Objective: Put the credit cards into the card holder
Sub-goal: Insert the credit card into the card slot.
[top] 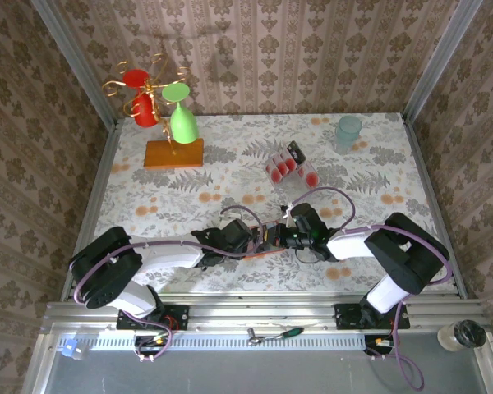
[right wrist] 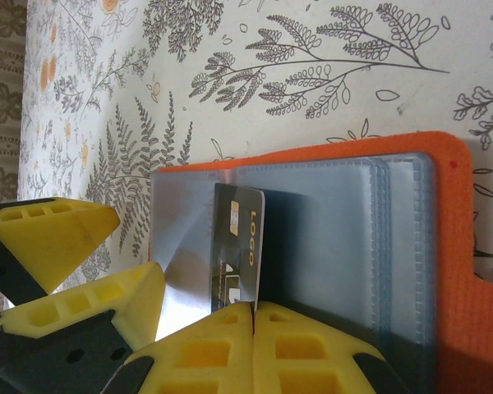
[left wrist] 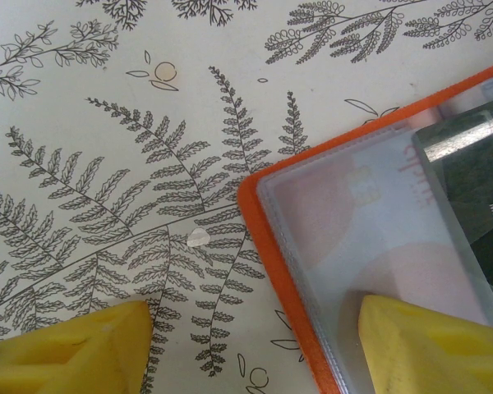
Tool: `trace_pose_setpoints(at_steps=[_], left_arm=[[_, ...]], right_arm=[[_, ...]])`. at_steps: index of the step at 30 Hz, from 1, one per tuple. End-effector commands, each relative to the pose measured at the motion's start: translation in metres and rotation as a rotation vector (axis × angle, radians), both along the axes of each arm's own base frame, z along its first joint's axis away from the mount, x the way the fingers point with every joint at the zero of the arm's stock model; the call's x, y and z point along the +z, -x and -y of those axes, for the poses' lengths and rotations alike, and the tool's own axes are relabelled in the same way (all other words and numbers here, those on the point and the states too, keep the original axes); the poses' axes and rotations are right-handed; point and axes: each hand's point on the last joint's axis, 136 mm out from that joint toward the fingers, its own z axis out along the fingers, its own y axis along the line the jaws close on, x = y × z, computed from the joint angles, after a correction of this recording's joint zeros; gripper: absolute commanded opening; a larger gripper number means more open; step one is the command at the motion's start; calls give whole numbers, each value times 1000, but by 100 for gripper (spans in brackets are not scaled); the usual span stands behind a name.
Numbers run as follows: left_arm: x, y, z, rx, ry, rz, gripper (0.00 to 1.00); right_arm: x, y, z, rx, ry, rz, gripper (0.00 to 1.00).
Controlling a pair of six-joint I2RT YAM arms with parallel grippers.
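Right wrist view: the right gripper (right wrist: 253,310) is pinching a stiff black card (right wrist: 240,242) tightly by its near edge, probably to slide it under a glossy clear sleeve (right wrist: 337,246) of the open orange card holder (right wrist: 448,271), which is lying at the near middle of the table (top: 230,172). The left gripper (left wrist: 253,349), jaws wide, is resting half on the holder, likely pinning it down. The other cards (top: 289,167) are lying farther away.

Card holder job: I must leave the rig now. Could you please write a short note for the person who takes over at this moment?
The left gripper is open and straddles the edge of the open card holder. One finger rests on its clear sleeves, the other is over the table.
The right gripper is shut on a black card, with the card's far end at a sleeve of the holder.
Done: a pale card seems to sit in a sleeve already.
Left: push the black card fully in, then fetch the other cards lying farther back on the table.
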Motion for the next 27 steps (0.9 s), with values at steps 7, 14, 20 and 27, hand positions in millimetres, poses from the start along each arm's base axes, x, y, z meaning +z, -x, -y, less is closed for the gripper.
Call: trace_pose_setpoints(at_steps=[7, 14, 20, 27], left_arm=[[-13, 6, -12, 6, -65, -27, 69], [-13, 6, -11, 5, -63, -25, 69], [-13, 6, -11, 4, -59, -22, 69], [-13, 5, -11, 4, -45, -16, 69]], right_arm=[[-25, 11, 4, 51, 77, -90, 0], [-30, 14, 1, 93, 90, -118, 4], [-2, 4, 7, 105, 105, -74, 39], [24, -8, 17, 109, 162, -20, 29]])
